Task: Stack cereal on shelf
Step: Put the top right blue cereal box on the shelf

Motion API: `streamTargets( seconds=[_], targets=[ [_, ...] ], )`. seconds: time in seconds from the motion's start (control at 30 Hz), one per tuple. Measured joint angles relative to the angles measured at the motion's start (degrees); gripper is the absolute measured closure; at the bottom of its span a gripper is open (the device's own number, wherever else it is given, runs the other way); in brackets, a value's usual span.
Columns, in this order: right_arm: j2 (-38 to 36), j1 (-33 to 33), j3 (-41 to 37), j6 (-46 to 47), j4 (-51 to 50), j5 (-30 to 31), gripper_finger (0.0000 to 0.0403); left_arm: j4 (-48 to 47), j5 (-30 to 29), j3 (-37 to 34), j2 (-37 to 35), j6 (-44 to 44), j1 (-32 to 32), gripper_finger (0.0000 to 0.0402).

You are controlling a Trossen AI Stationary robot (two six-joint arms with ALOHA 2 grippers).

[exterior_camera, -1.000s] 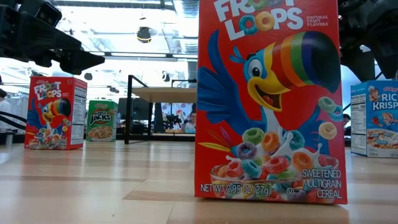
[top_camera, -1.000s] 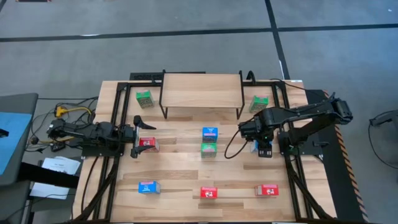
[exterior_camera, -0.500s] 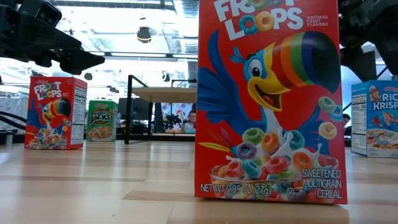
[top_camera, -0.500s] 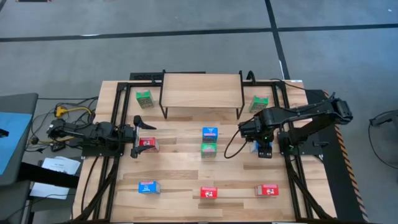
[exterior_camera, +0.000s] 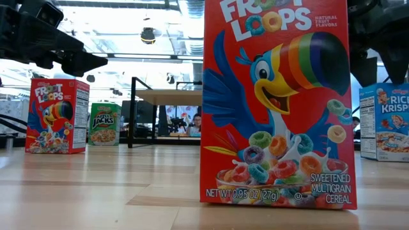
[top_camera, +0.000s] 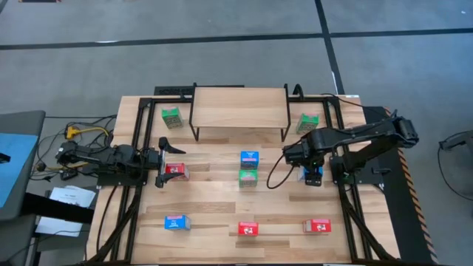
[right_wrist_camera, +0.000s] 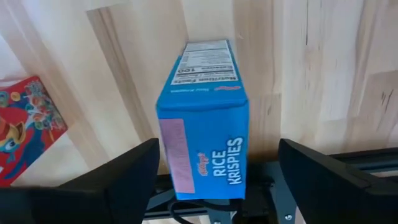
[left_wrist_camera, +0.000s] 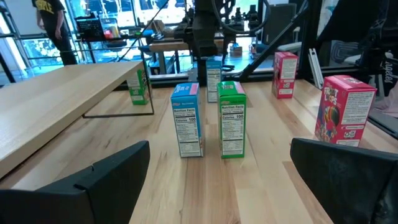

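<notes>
Right tool [right_wrist_camera: 211, 168] poised directly above an upright blue cereal box [top_camera: 312, 174] at the right side of the surface [top_camera: 214, 207], fingers [right_wrist_camera: 124, 180] spread wide either side of it, released and not touching. Left tool [left_wrist_camera: 217, 180] likewise spread open, gripping nothing, raised at the left above a red box [top_camera: 174, 171]. Shelf [top_camera: 239, 107] bare at the far edge, flanked by a green box [top_camera: 171, 114] at left and another [top_camera: 308, 121] at right. Blue box [top_camera: 249, 157] and green box [top_camera: 247, 176] together at centre. Along the near edge, a blue box [top_camera: 176, 221], a red box [top_camera: 248, 229] and another red [top_camera: 319, 225].
</notes>
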Motion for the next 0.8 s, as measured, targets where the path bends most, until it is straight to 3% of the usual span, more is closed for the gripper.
streamTargets(
  seconds=[0.43,0.8],
  targets=[
    [4.66,0.0,-0.07,-0.32,0.64,-0.68,0.0061,0.0,0.0,0.0,0.0,-0.01,0.0,0.0022],
    [4.61,0.0,-0.07,-0.52,0.42,-0.7,0.0131,0.0,-0.01,0.0,0.0,-0.01,-0.01,0.0022]
  ],
)
